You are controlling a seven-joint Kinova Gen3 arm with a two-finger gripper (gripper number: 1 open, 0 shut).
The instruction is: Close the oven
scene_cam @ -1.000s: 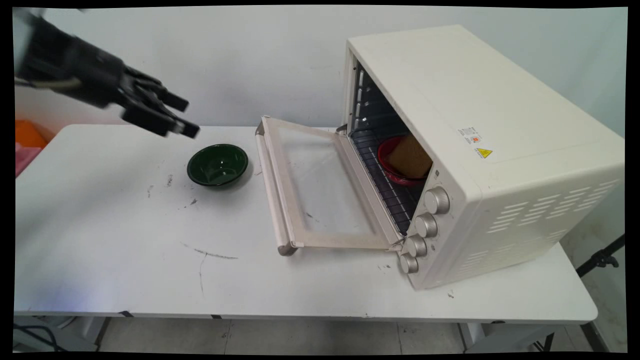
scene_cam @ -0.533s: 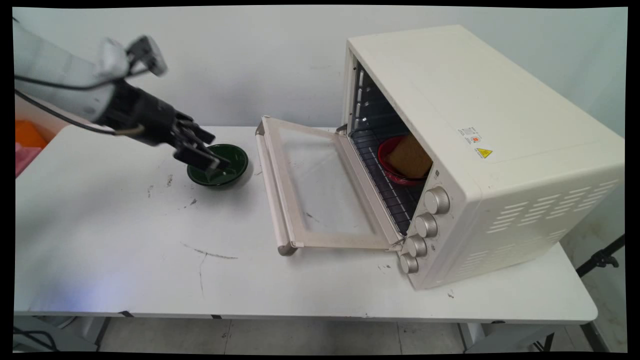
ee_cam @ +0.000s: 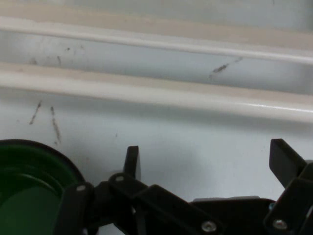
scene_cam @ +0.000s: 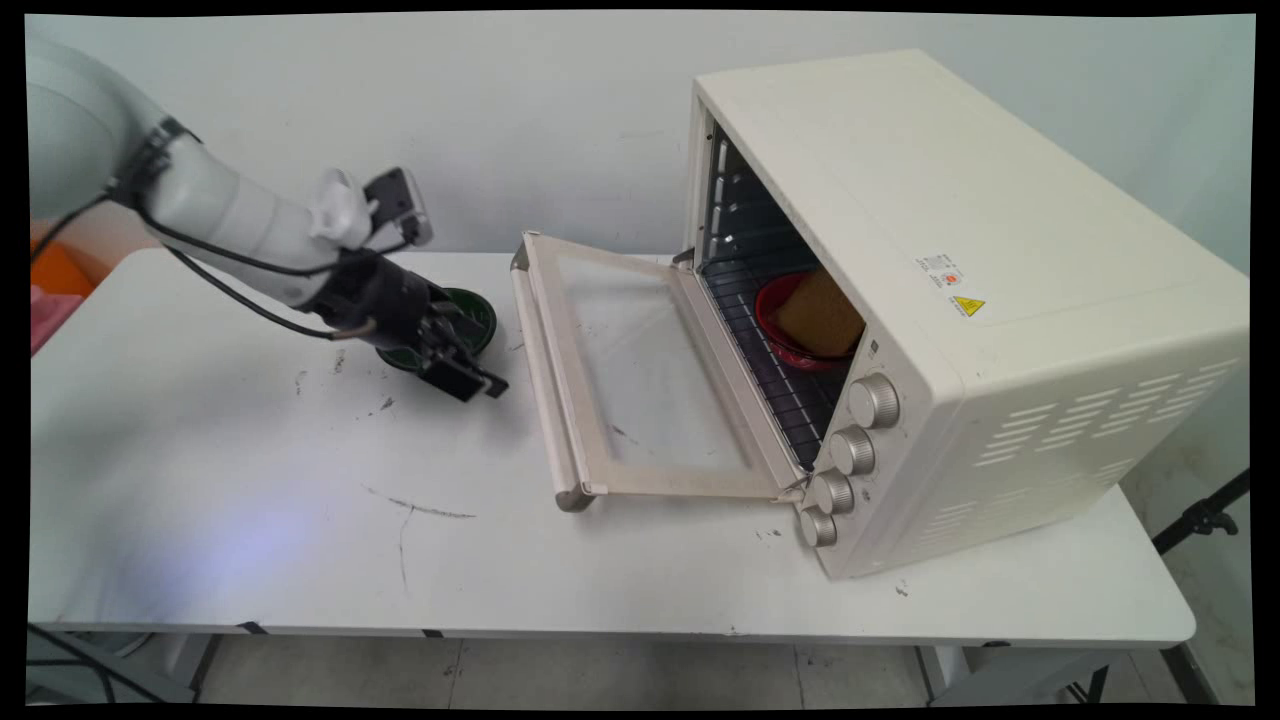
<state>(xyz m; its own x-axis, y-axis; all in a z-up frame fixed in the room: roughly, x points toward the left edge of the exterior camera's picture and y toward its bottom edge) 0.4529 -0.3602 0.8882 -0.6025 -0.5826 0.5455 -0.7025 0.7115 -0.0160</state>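
My black gripper (scene_cam: 474, 381) hangs low over the white table (scene_cam: 250, 470), just past the right front rim of a dark green bowl (scene_cam: 472, 311), which it partly hides. In the hand view the gripper (ee_cam: 208, 161) is open with nothing between its fingers (ee_cam: 132, 159), and the green bowl (ee_cam: 24, 188) lies at the lower left. Ahead of it runs the cream handle bar (ee_cam: 146, 90) of the oven door. The cream toaster oven (scene_cam: 960, 300) stands at the right with its glass door (scene_cam: 640, 370) folded down. Inside, a red bowl (scene_cam: 785, 345) holds a brown block (scene_cam: 820, 312) on the wire rack.
Orange (scene_cam: 55, 268) and pink (scene_cam: 48, 312) things show at the table's left edge. A black stand leg (scene_cam: 1200, 515) sits past the right end. Dark scuff marks (scene_cam: 420, 508) cross the tabletop. The oven's knobs (scene_cam: 850, 450) face left.
The arm swept down and to the right from the upper left, passing over the green bowl, and the gripper now sits low between bowl and oven door. Nothing else moved.
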